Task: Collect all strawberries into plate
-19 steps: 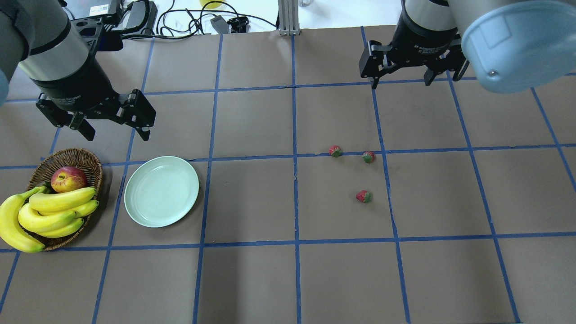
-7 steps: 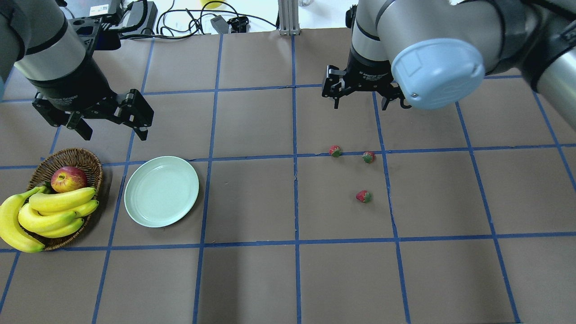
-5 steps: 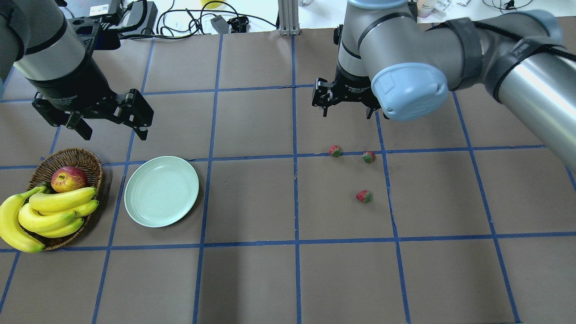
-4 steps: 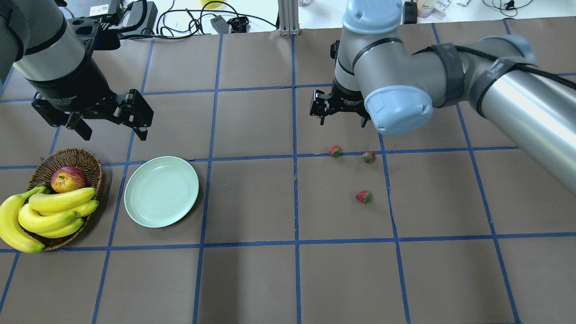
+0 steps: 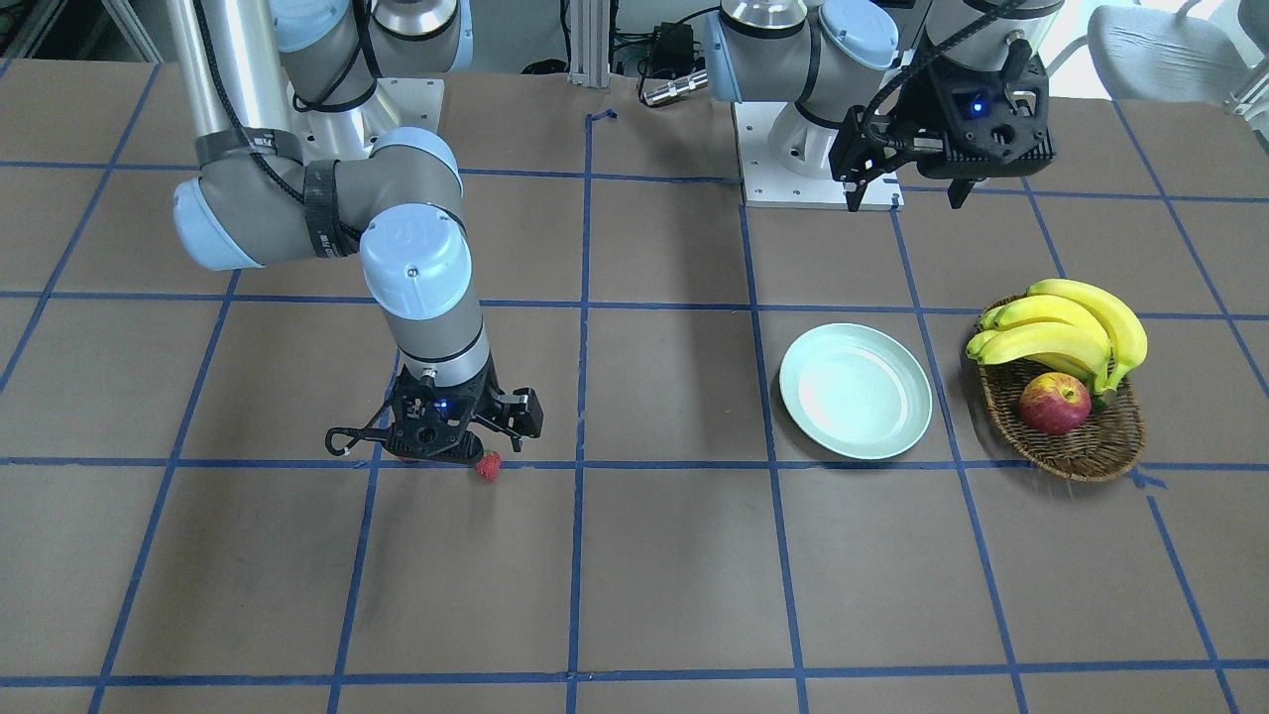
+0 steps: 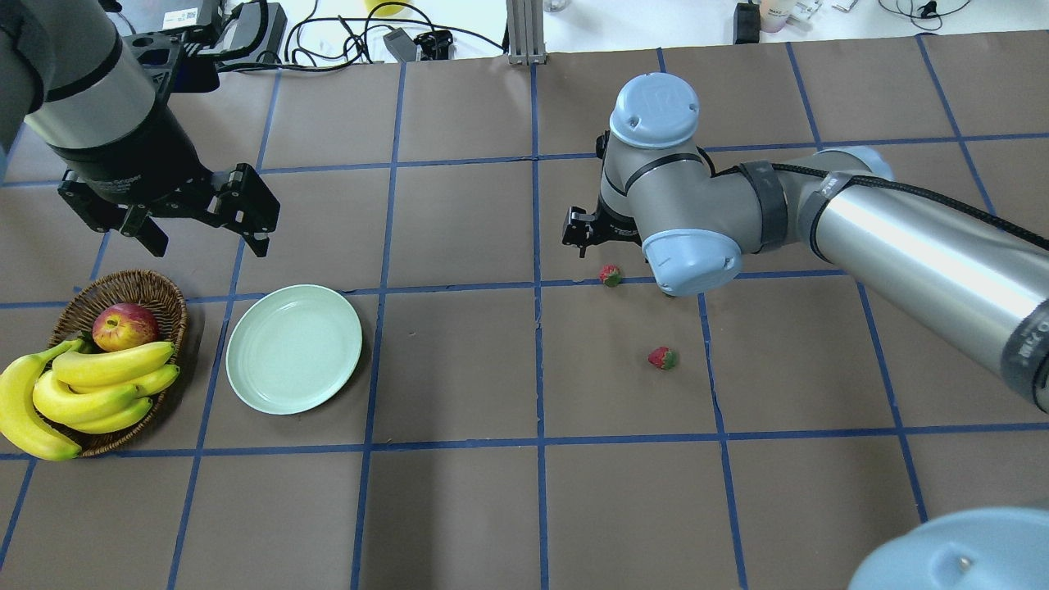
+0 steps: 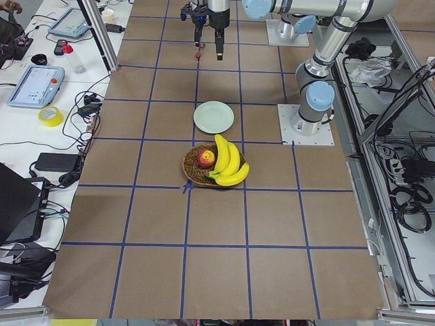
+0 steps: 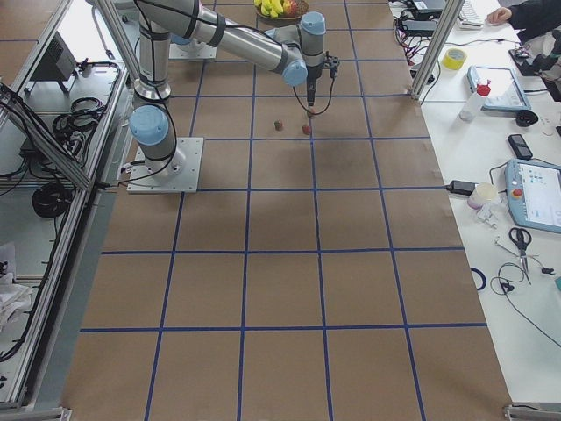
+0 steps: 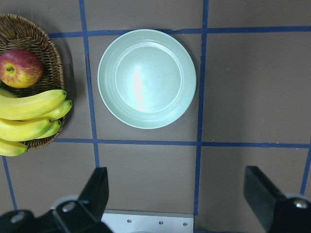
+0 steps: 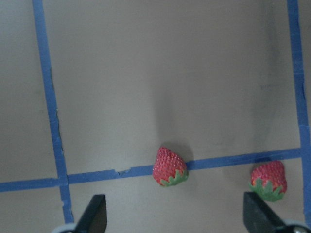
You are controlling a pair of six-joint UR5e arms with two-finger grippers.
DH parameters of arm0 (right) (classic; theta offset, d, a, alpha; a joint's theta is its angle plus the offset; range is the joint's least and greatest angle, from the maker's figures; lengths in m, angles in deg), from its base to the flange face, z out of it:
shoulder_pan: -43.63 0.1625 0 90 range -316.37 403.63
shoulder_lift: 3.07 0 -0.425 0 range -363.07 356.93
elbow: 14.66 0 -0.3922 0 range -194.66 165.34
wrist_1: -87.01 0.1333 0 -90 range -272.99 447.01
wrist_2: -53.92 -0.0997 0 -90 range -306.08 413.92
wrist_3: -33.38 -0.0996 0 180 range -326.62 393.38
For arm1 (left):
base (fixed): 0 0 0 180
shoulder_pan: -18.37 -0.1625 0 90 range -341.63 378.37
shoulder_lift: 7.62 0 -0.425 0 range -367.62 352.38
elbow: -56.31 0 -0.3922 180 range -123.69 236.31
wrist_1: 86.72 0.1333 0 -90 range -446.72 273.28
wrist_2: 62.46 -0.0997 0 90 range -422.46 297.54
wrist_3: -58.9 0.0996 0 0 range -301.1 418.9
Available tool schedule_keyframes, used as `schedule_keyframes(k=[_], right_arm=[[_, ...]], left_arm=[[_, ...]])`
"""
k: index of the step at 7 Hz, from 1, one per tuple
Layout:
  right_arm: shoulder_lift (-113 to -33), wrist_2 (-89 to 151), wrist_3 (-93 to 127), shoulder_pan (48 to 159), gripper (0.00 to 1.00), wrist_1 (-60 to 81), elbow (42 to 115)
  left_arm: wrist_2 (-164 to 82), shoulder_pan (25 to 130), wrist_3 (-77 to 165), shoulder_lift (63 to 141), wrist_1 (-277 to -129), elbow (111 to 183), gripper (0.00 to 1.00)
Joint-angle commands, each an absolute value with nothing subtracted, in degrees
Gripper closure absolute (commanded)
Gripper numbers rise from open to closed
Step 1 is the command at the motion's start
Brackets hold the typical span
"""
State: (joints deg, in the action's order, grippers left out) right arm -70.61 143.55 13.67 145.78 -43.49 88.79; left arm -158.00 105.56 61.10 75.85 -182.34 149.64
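Now that the right gripper (image 10: 172,206) has swung in from the far right of the table and come down low, you have its fingers (image 10: 95,213) spread wide with nothing in them. In the wrist view they straddle the first strawberry (image 10: 169,167). That berry lies against a blue tape line (image 10: 218,161) with its green cap turned toward the gripper, and as far as the pictures show it is untouched.

The second strawberry (image 10: 268,180) sits just to one side, near the other finger. I judge it close enough that a wide closing stroke could nudge it. In the overhead view the arm's blue elbow cap (image 6: 692,260) now covers that second berry, which was plain to see a moment ago. The third strawberry (image 6: 661,357) lies apart from the pair, nearer the robot. None of the three has shifted.

Well apart, on the robot's left, the plate (image 6: 293,348) is bare, so nothing is collected yet. The left gripper (image 6: 205,233) hangs open and empty near the plate, where it was before, close to the wicker basket (image 6: 156,283) of bananas (image 6: 106,377) and an apple (image 6: 124,325). You are at the end of the approach, and the likely next step is to lower and close on the first berry.
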Motion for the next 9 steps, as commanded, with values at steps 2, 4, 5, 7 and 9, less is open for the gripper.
schedule_keyframes(k=[2, 4, 5, 7, 9], right_arm=[[-66.98, 143.04, 11.24, 145.84, 0.05, -47.11, 89.57], [-66.00, 143.12, 11.32, 145.84, 0.14, -47.28, 89.66], [-65.83, 143.04, 11.32, 145.84, 0.17, -47.28, 89.93], [-65.83, 142.77, 11.23, 145.84, 0.36, -47.63, 90.81], [-65.83, 142.69, 11.23, 145.84, 0.80, -47.64, 90.46]], left_arm=[[-157.91, 105.56, 61.19, 75.97, -182.34, 149.65, 0.00], [-158.00, 105.56, 61.19, 75.97, -182.34, 149.65, 0.00], [-158.00, 105.56, 61.19, 75.97, -182.34, 149.65, 0.00], [-158.00, 105.56, 61.19, 75.88, -182.34, 149.65, 0.00], [-158.00, 105.56, 61.19, 75.88, -182.34, 149.65, 0.00]])
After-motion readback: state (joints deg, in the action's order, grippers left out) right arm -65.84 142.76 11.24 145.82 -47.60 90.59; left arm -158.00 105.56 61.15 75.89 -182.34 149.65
